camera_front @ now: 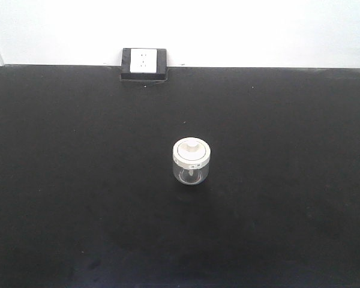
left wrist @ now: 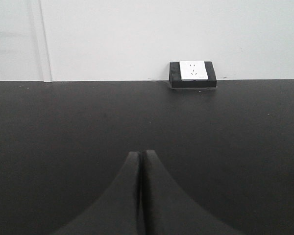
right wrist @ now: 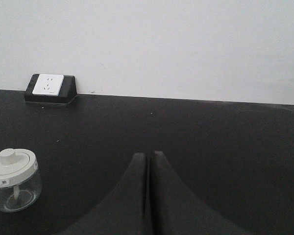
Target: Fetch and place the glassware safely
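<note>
Item: glass jar (camera_front: 191, 162), small and squat, clear wall, round cream-white lid (camera_front: 192, 150) with a central knob and a small label strip on the lid's side; something pale and slender hangs inside below the lid, too small to identify

Location: upright on the black table (camera_front: 78, 180), near its middle, well apart from every edge; in the right wrist view the jar (right wrist: 13, 180) sits to the lower left, apart from the pincer

Other fixture: a white wall socket (camera_front: 143, 60) in a black frame at the far edge of the table, against the pale wall

Left pincer (left wrist: 141, 191): closed, jaws pressed together, holding nothing; jar not in its view

Right pincer (right wrist: 150, 191): closed, jaws together, holding nothing; the nearer of the two to the jar, by its view

Handling, as judged: light and apparently near empty; rigid and breakable; smooth glass likely slippery under hard pads; the lid may merely rest on the body, so the knob is a doubtful lifting point

Suggested hold: across the glass body just under the lid's rim, jaws opened wider than the jar first, squeeze modest

Risk: tipping the jar when approaching from the side; setting it down hard on the table
</note>
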### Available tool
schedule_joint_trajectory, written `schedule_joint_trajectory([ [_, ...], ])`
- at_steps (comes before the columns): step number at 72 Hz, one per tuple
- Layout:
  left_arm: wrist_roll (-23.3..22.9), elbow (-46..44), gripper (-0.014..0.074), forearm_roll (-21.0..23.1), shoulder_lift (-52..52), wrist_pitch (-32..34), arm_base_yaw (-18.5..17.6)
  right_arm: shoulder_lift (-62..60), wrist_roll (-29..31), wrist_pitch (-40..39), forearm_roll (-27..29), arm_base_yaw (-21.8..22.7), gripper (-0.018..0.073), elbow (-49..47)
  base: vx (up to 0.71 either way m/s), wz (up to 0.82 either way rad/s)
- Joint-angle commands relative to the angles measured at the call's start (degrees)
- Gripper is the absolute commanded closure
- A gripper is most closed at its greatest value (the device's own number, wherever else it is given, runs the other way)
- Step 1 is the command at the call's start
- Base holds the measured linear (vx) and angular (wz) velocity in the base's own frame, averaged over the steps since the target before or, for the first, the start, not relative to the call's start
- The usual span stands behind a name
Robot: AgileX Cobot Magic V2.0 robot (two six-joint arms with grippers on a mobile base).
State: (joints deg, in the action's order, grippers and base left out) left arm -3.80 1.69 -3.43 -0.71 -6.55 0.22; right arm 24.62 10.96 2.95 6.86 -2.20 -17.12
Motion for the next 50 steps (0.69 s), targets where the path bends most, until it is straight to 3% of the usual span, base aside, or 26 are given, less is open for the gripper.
schedule_joint_trajectory([
  [1, -0.35, 1.48, 0.0603, 0.57, -0.67, 3.86, -0.02, 0.32, 1.94, -4.19, 1.34, 0.07, 0.0563, -1.49, 0.0, 0.0],
  [17, -0.35, 1.48, 0.0603, 0.57, -0.67, 3.86, -0.02, 0.32, -5.16, -4.13, -3.28, 2.7, 0.0563, -1.49, 0.0, 0.0],
  [30, -0.35, 1.48, 0.0603, 0.57, -0.67, 3.86, -0.02, -0.95, -5.04, -4.89, -3.46, 3.2, 0.0563, 0.56, 0.0, 0.0],
  [50, -0.35, 1.48, 0.0603, 0.57, -0.67, 3.86, -0.02, -12.43, -5.1, -7.28, -2.68, 3.2, 0.0563, 9.19, 0.0, 0.0],
])
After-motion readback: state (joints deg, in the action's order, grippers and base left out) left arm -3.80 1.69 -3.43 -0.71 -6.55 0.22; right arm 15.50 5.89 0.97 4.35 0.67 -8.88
